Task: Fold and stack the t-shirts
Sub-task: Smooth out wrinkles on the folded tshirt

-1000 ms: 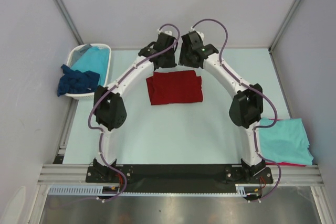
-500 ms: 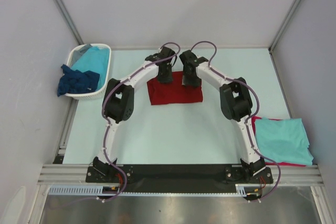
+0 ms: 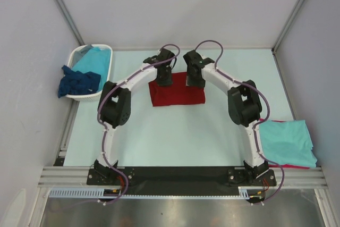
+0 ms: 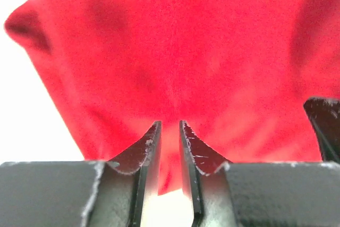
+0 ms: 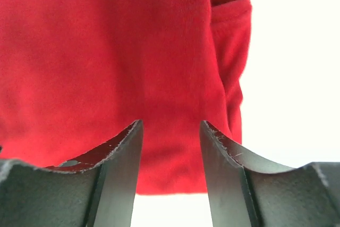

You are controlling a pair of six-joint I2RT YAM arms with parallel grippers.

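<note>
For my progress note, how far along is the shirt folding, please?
Done: a folded turquoise shirt tops a red one at right. In hand: left fingers, nearly closed, and right fingers, part open, are low over the folded dark red shirt. Left: stacking it, plus the basket's navy shirt and another turquoise one.

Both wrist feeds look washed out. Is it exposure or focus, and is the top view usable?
Left wrist: table blown out white, red shirt soft. Right wrist: same white blowout, shirt weave sharper. Top external: evenly lit, soft shadows, usable.
</note>
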